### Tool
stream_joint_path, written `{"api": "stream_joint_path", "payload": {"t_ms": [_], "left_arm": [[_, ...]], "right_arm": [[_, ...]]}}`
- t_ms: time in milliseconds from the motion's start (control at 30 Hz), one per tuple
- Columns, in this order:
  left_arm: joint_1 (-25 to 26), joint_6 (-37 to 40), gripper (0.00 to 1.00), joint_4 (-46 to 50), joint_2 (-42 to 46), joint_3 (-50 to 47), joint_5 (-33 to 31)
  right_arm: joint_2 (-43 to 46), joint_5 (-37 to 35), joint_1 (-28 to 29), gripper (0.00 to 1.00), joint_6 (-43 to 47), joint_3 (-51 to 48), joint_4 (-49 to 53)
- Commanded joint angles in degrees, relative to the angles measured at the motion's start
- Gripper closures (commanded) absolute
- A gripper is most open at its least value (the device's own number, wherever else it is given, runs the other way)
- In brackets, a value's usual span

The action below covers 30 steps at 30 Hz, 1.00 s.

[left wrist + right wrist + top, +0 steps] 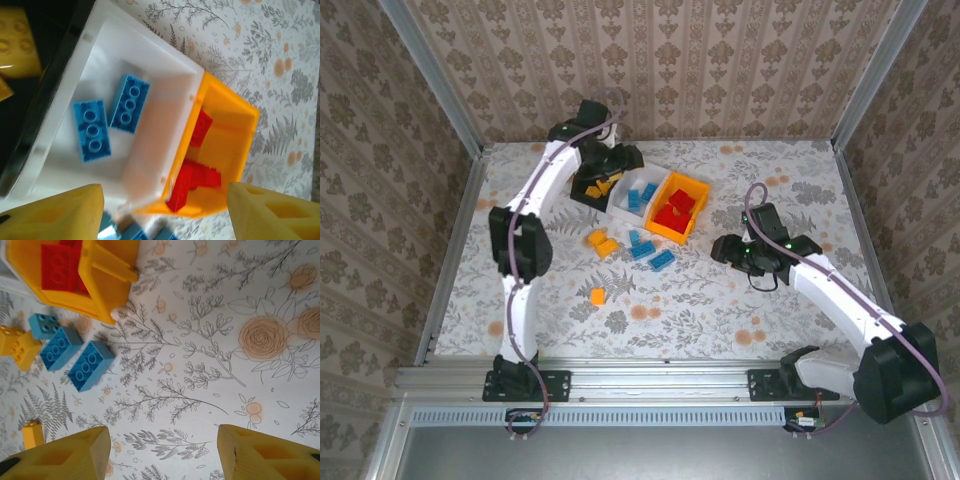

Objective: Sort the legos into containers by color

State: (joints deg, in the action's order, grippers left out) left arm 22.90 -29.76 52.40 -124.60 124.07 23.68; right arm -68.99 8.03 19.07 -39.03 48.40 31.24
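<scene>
Where the table (770, 200) lies nearest the arm bases, a single orange-yellow lego (597, 296) is seen alone on the flowered surface. Further in and to the right, the right tool (722, 250) is held low over bare table, well apart from every brick. Through its wrist camera its fingers (60, 455) are seen set apart with nothing between them, so it is open and nothing is gripped.

At about the same depth, toward the middle, a loose group of legos is spread. Two loose orange-yellow legos (603, 242) are found close together on the left, and three loose blue legos (662, 260) just beside them on the right.

Beyond this group the three containers are joined in a slanted row. The orange-yellow container (107, 295) is placed on the right, and red legos (197, 177) are piled in it. The white container (150, 165) is in the middle, and two blue legos (110, 120) are laid flat in it side by side. The black container (47, 95) is on the left, and orange-yellow legos (15, 45) are seen inside it.

Farthest back, the left tool (165, 190) is poised above the row, near the black container. Its fingers (55, 212) are seen well apart, and nothing is held between them.
</scene>
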Motion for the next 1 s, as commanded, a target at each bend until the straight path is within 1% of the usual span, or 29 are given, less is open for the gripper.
{"api": "stream_joint_path", "payload": {"t_ms": [0, 67, 133, 267, 333, 433, 600, 967], "left_arm": [[0.7, 5.8, 0.30, 1.3, 9.2, -9.9, -5.1], [0.6, 7.2, 0.29, 0.4, 14.1, -17.7, -7.1], [-0.1, 7.9, 0.27, -0.8, 19.3, -25.9, -8.1], [-3.5, 5.9, 0.25, -4.9, 28.1, -40.0, -7.0], [-4.9, 5.5, 0.24, -5.7, 31.3, -44.1, -7.0], [-6.5, 6.0, 0.24, -5.0, 34.7, -47.3, -7.9], [-9.1, 6.6, 0.23, -3.6, 38.3, -49.8, -8.4], [-14.0, 6.2, 0.22, -3.4, 43.3, -54.8, -6.7]], "right_arm": [[-3.6, 3.9, 1.4, 0.40, 1.4, 2.6, -1.1], [-7.1, 6.0, 2.9, 0.38, 3.1, 4.1, -2.3], [-12.5, 7.1, 5.2, 0.31, 7.1, 7.7, -0.9], [-23.4, 4.5, 9.8, 0.19, 16.5, 17.1, 5.4], [-28.4, 3.3, 11.7, 0.14, 20.2, 21.8, 7.7], [-34.4, 1.4, 14.3, 0.12, 24.9, 27.4, 9.5], [-41.7, -1.6, 16.6, 0.11, 28.1, 34.1, 12.6], [-48.4, -7.0, 18.8, 0.11, 30.9, 40.0, 16.1]]}}
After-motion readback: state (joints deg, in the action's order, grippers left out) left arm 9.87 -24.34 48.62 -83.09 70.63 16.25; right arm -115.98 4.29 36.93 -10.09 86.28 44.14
